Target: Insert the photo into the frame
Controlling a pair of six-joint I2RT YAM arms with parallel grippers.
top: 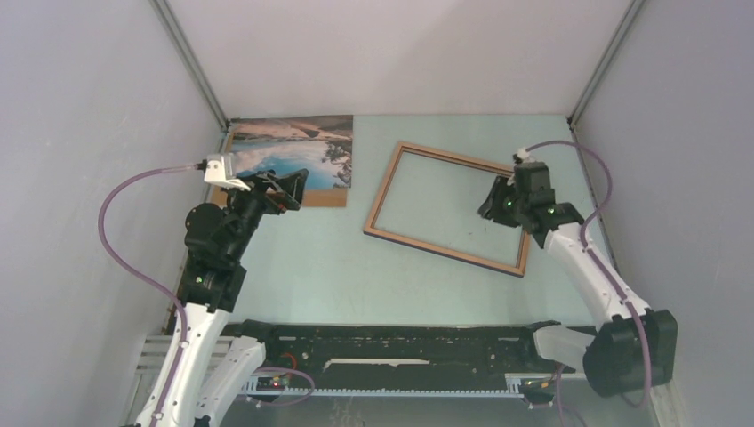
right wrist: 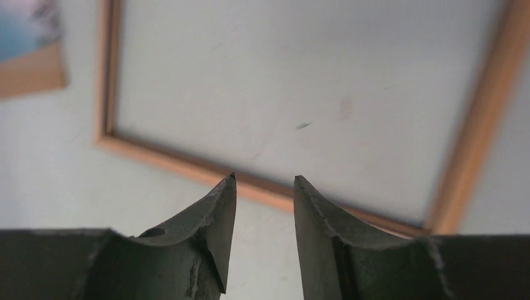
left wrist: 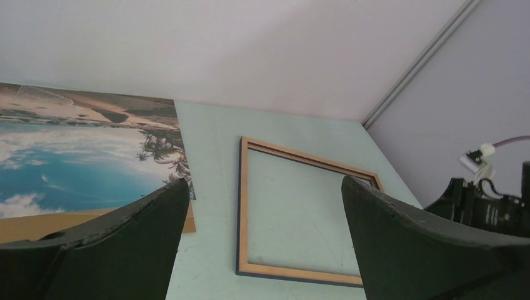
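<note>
Pale green tabletop [top: 302, 267] between plain grey walls [top: 400, 53] carries both pieces. Your photo [top: 284, 147] lies picture side up in the far left corner, on a brown backing board [top: 324, 197]. Its long axis runs along the far edge and its hills point toward the back wall.

Your left gripper [top: 292, 189] hangs over the photo's near right corner, jaws spread as wide as they go, with nothing in them. It is much the nearer arm, so I'd judge the pick-up to be its job. The print lies ahead and to the left of its fingertips.

The frame [top: 445, 253] lies flat, wood face up, right of the middle. Its long axis runs roughly left to right but skewed, with the right end closer to the near edge. Your right gripper [top: 493, 200] hovers over the frame's right part, jaws partly parted and empty.
</note>
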